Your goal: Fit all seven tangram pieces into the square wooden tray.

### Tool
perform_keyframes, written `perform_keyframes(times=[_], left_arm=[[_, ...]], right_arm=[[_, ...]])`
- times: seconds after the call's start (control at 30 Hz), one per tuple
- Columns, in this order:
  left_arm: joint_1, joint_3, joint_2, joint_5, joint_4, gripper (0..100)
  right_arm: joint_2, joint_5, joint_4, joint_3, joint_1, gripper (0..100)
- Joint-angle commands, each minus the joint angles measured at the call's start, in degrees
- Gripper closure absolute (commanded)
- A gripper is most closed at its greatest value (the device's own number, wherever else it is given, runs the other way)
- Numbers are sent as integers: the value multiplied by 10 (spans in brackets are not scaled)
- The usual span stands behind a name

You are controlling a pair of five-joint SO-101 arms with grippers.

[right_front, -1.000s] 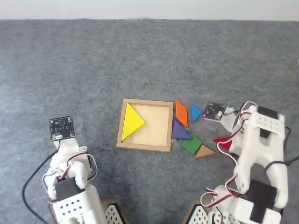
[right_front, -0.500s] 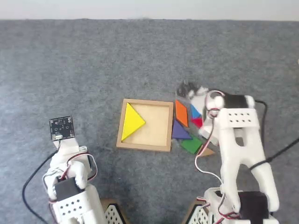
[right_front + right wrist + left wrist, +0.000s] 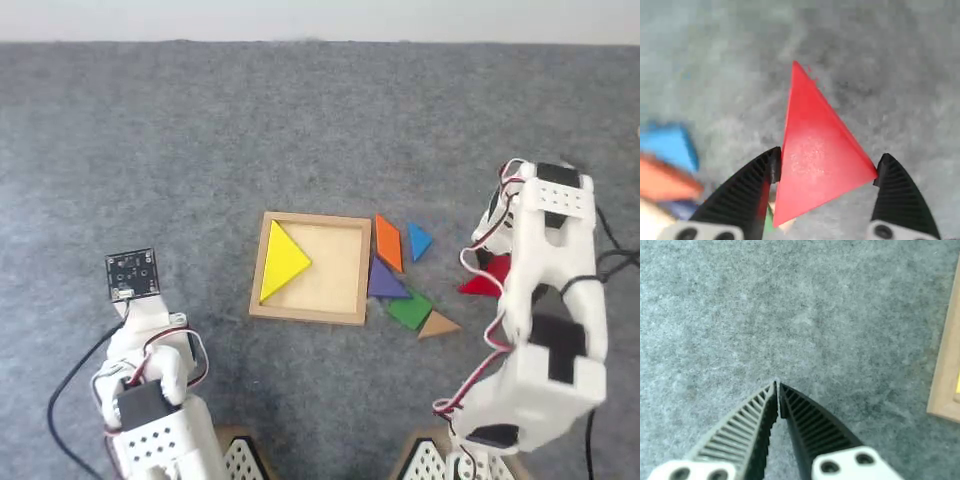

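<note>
The square wooden tray (image 3: 308,314) lies near the middle of the grey carpeted table (image 3: 200,130) with one piece inside it, a large yellow triangle (image 3: 280,260) lying flat against the wall on the left arm's side. Five more pieces lie in a loose cluster on the carpet just beside the opposite wall. These are an orange parallelogram (image 3: 388,242), a small blue triangle (image 3: 418,240), a purple triangle (image 3: 385,279), a green square (image 3: 410,308) and a tan triangle (image 3: 437,323). The seventh, a red triangle (image 3: 815,150), is held in the right gripper (image 3: 830,160), with one finger against its long edge and the other at a corner. The red triangle is beyond the cluster, well apart from the tray, and whether it is clear of the carpet cannot be told. The left gripper (image 3: 777,386) is closed on nothing, its tips meeting over bare carpet near the tray's rim. By this count the job looks to be in its early stage, with one piece placed, six left to fit and most of the tray floor bare. The red triangle appears to be the next to go in.
</note>
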Motion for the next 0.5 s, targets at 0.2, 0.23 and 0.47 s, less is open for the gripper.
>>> perform_keyframes(times=[0.2,0.23,0.47], left_arm=[[-4,-10,3,0,-10,988],[-4,-10,3,0,-10,988],[-4,-10,3,0,-10,988]], right_arm=[[-31,-111,0,-37,36,761],[-42,-124,3,-37,31,761],[-80,-140,0,-37,-48,761]])
